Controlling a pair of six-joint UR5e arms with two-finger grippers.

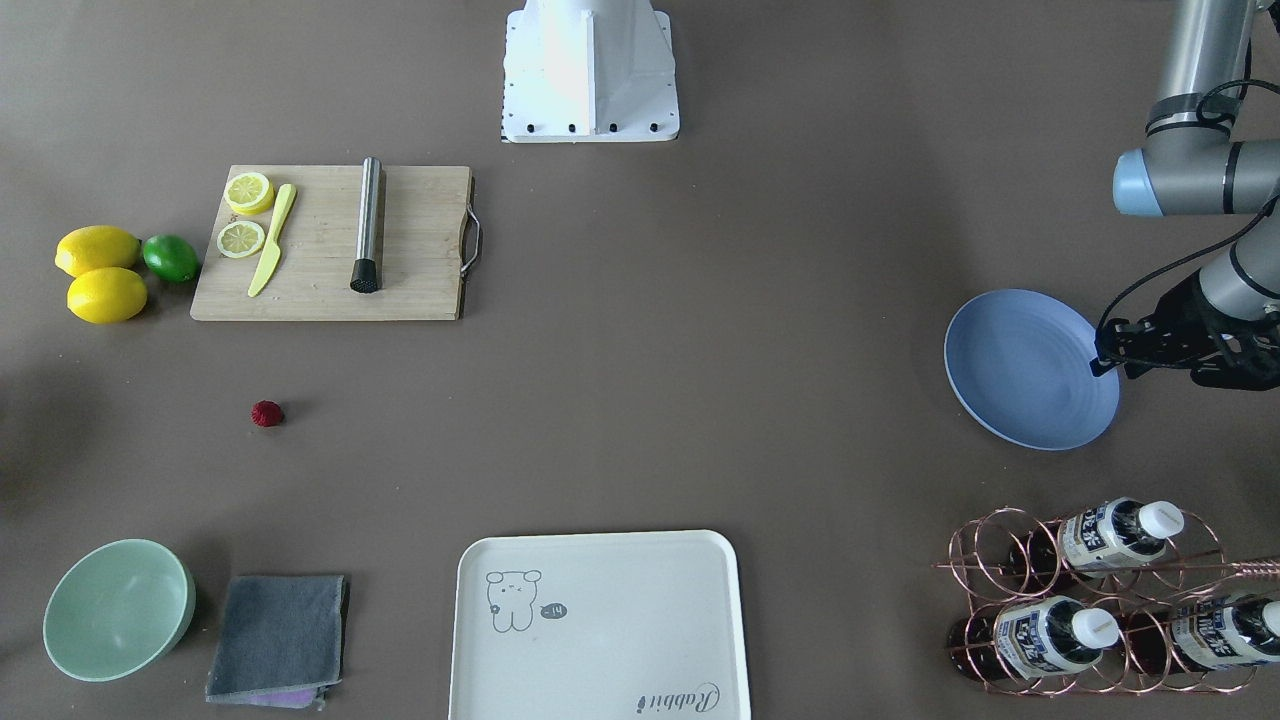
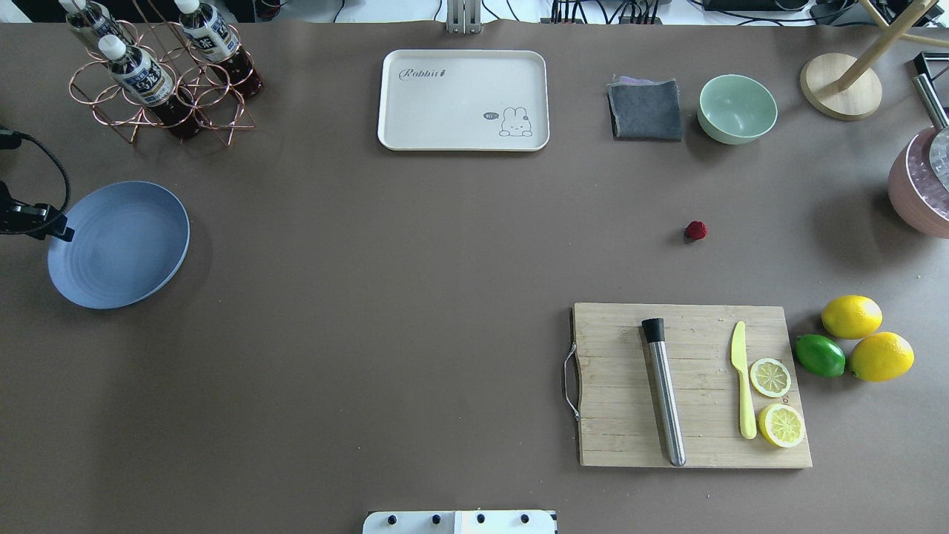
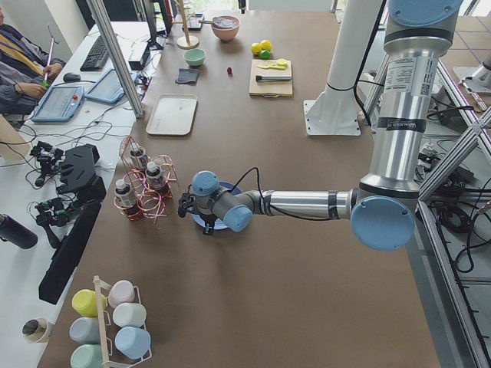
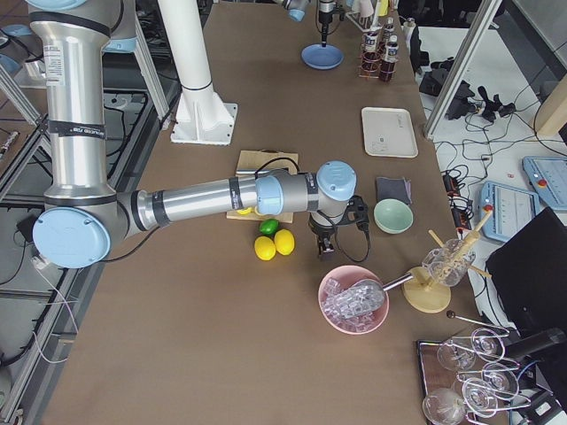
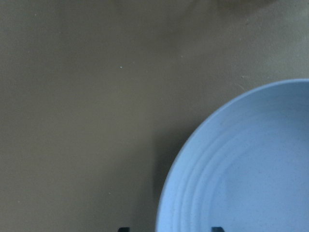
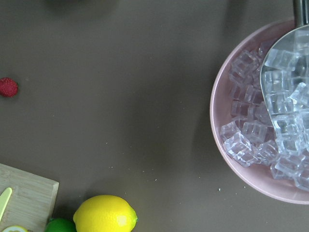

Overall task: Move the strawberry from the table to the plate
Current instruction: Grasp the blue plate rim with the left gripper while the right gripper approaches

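Note:
The strawberry [image 2: 695,231], a tiny dark red berry, lies alone on the table [image 2: 415,297] between the green bowl and the cutting board; it also shows as strawberry [image 1: 267,413] and at the left edge of the right wrist view [image 6: 8,87]. The blue plate [image 2: 118,245] sits far off at the table's other end. My left gripper [image 2: 67,235] hangs over the plate's outer rim [image 5: 193,159], half open and closing, fingertips [image 5: 124,229] astride the edge. My right gripper [image 4: 321,246] hovers between the lemons and the pink ice bowl; it is empty, but I cannot tell whether it is open or closed.
A wooden cutting board [image 2: 615,415] carries a steel muddler, a yellow knife and lemon slices, with two lemons and a lime [image 2: 820,355] beside it. A mint bowl [image 2: 738,108], grey cloth, cream tray [image 2: 463,100], bottle rack [image 2: 159,81] and pink ice bowl [image 6: 231,111] ring the table.

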